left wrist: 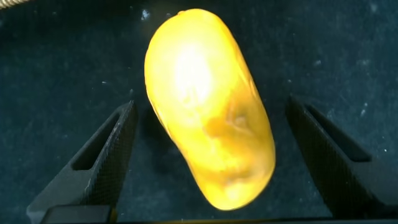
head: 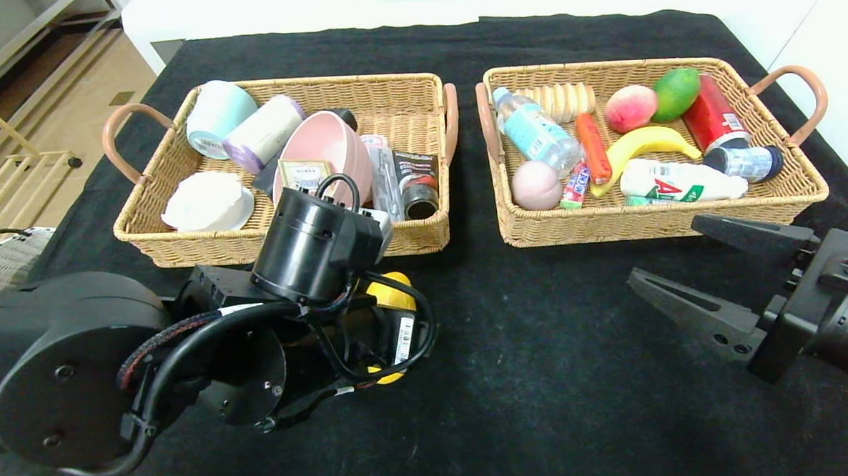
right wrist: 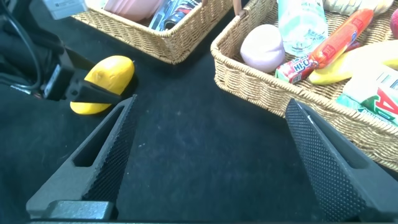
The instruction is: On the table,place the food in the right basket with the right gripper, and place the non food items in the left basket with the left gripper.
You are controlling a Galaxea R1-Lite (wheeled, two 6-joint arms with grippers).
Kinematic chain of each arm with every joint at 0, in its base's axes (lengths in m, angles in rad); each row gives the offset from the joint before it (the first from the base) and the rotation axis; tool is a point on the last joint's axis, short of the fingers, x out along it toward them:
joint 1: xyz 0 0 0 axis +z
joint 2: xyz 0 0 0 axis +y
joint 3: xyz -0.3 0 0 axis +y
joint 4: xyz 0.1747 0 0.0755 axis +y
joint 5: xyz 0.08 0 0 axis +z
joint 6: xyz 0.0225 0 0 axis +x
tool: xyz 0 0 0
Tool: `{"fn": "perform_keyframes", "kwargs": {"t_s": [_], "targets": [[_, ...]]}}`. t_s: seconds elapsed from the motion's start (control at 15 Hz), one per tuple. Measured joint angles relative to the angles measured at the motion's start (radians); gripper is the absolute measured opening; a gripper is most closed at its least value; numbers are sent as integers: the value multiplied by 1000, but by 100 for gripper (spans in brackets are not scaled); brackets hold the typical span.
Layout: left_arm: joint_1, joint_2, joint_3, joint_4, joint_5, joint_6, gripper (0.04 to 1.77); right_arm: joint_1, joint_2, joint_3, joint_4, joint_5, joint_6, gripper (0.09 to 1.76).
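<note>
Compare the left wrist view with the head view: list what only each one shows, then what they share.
Only the left wrist view: the left gripper's open jaws standing either side of the yellow fruit, apart from it.
Only the head view: the left basket, the right basket and the open right gripper over the table.
Both: the yellow fruit on the black cloth.

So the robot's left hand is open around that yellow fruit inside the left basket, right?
Not quite. The left hand is open around the yellow fruit, but the fruit lies on the black table in front of the left basket, as the right wrist view shows.
</note>
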Motion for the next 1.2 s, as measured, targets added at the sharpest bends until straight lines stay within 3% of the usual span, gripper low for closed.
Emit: {"fn": "perform_keyframes", "kwargs": {"t_s": [0.4,0.6,0.73,1.2], "targets": [[0,18,5,-27,0,0,169,1,1,1,0,0,0,171],[0,24,6,-27,1,0,120,1,1,1,1,0,0,171],[0,26,10,-29,1,0,103,1,1,1,1,0,0,171],[0,27,13,-28,13,0,97,1,1,1,3,1,0,171]]}}
